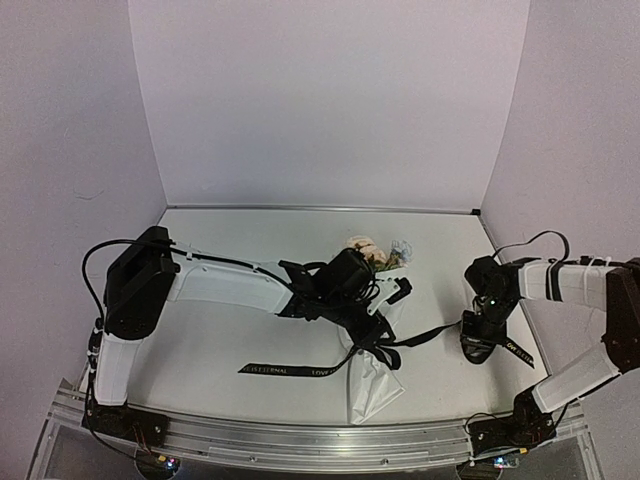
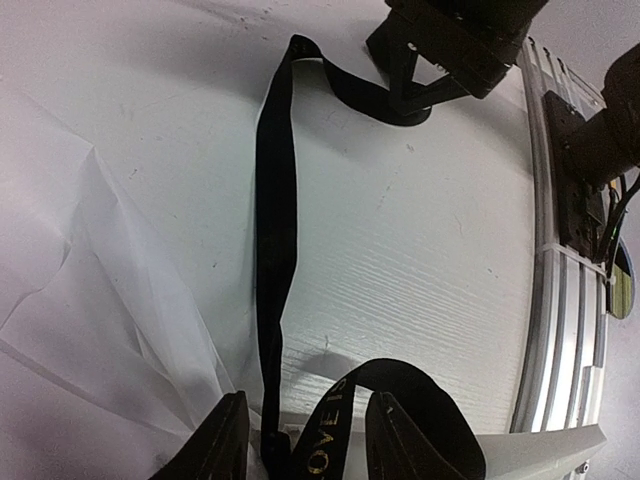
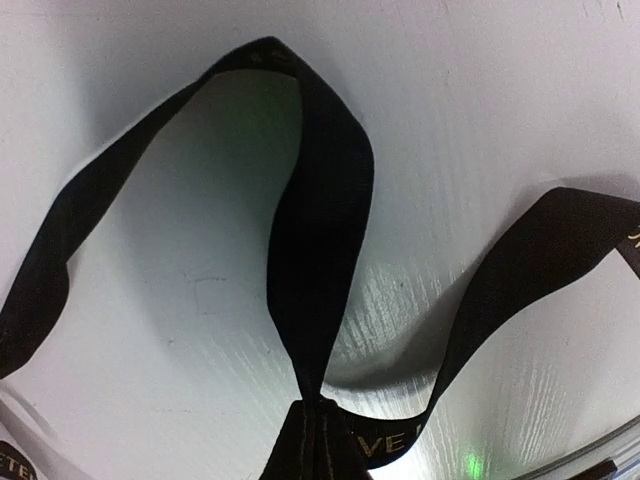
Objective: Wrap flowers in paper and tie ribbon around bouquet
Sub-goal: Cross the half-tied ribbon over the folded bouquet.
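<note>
The bouquet lies mid-table: peach and blue flowers [image 1: 372, 250] point to the back, and the white paper [image 1: 375, 390] cone points to the near edge. The black lettered ribbon [image 1: 285, 370] crosses the cone and runs right. My left gripper [image 1: 395, 295] hovers over the cone. In the left wrist view it [image 2: 305, 410] is open, with slack ribbon [image 2: 275, 200] strands between its fingers [image 2: 215, 445] and paper [image 2: 90, 330] to the left. My right gripper [image 1: 478, 340] sits low on the table at the right. The right wrist view shows it [image 3: 320, 405] shut on the ribbon [image 3: 320, 230], which loops away from it.
An aluminium rail [image 1: 300, 440] runs along the near table edge, also seen as the rail [image 2: 570, 330] in the left wrist view. White walls close the back and sides. The ribbon's free right end [image 1: 520, 352] lies beside the right arm.
</note>
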Robot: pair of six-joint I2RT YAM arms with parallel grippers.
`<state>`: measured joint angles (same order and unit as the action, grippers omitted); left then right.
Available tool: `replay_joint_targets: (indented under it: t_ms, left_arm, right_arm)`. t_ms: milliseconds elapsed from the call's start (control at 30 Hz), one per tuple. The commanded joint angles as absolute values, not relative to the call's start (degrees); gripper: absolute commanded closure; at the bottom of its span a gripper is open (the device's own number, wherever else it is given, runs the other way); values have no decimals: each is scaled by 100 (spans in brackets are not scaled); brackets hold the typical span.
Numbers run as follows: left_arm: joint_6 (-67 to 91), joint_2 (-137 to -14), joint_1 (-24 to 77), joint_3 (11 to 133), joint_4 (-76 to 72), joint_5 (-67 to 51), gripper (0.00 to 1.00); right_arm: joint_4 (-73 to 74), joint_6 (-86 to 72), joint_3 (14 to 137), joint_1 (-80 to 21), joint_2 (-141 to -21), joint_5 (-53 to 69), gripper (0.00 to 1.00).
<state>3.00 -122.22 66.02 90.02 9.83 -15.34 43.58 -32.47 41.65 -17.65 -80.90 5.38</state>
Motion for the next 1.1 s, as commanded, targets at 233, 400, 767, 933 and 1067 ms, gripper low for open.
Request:
replay_joint_targets:
  t_ms: [233,400,767,933,1067]
  left_arm:
    - [689,-10954,6456,8415,289,-1056,46]
    - [601,-10347,6415,7719,-177,-1103,46]
    - [259,-9498,6416,6845,-399,-1005,43]
    - [68,-9524,6416,6365,-1001,-1115,42]
    - [9,-9576,6412,6006,-1730,-1006,42]
  right_arm:
    - [6464,-3016,6325,-1992,-7663,2261,100]
    - [7048,-2954,7584,-2627,-7770,2988,100]
    - [7372,-3151,9820,-4038,-9040,4131,100]
    - [7426,-3134,10093,-4207,-9369,4335,100]
    - [7451,-3114,10170,-4273,-9464,4475,100]
